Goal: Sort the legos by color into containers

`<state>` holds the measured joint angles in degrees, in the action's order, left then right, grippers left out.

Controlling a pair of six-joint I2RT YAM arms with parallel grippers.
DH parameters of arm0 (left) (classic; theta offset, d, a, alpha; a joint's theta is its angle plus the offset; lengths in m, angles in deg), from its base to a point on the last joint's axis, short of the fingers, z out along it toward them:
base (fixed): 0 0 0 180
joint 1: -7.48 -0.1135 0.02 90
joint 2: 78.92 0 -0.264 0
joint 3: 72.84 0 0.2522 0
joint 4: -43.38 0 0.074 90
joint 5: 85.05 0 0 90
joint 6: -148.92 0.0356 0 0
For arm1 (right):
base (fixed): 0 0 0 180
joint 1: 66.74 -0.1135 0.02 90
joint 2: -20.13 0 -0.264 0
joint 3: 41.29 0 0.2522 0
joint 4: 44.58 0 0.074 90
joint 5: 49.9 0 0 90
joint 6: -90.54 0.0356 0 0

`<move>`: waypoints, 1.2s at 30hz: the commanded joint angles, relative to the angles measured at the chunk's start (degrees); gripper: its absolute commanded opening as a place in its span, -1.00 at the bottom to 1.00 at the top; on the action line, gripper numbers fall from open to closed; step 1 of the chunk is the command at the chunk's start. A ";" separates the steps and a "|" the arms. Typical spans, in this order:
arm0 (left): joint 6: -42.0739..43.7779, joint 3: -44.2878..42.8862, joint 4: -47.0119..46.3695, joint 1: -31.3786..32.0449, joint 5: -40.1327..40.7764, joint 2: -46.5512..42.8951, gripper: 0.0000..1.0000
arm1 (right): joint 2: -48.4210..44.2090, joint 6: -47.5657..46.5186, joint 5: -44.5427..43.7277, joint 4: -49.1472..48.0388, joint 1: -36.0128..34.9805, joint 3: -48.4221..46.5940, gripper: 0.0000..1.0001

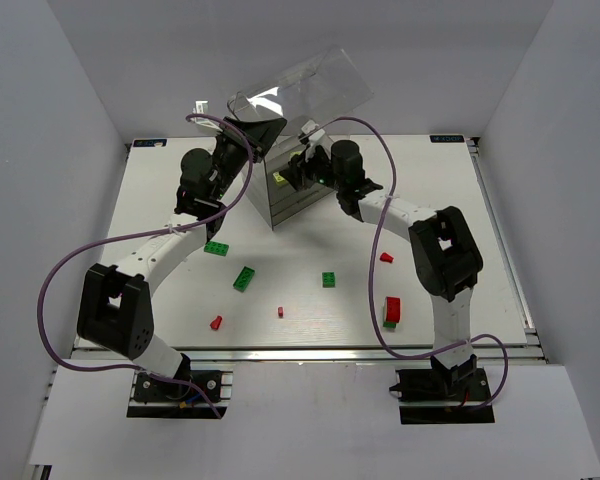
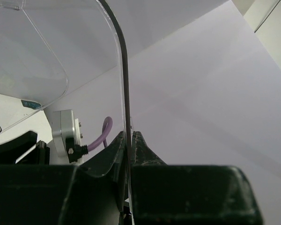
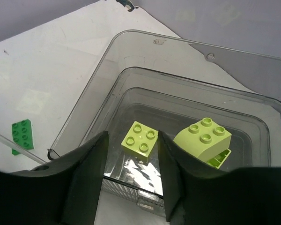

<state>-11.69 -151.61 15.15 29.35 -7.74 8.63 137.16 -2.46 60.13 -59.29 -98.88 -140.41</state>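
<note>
Two pale yellow-green bricks [image 3: 139, 140]: smooth glossy plastic. Drawers [image 3: 107, 89]: clear grey-tinted plastic, glossy, reflective. Hood [image 1: 310, 85]: transparent shiny plastic. Table [image 1: 440, 220]: matt white.

Light: bright, even | glare — clear hood [image 1: 310, 88] | shadows: soft

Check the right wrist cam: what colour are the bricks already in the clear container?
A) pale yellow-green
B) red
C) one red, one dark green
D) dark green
A. Both pieces lying in the container, the flat brick and the rounded brick, are pale yellow-green. No red or dark green piece shows inside it.
</note>
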 commanded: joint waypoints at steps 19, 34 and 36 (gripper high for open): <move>8.54 -1.34 8.66 0.10 -0.94 -3.00 -0.67 | -26.04 -11.31 19.20 13.85 8.31 24.09 -1.00; 19.45 -1.78 27.74 1.25 -3.04 -6.24 -0.53 | -35.47 -8.69 16.35 14.76 14.74 31.22 -1.00; 19.63 -1.52 29.86 1.25 -3.48 -6.77 -0.47 | -35.03 -8.77 16.70 15.19 15.00 30.78 -1.00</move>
<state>6.76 -151.92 37.35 30.40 -9.64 5.39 102.08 -11.66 76.52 -44.03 -84.37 -109.40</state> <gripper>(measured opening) 0.256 0.012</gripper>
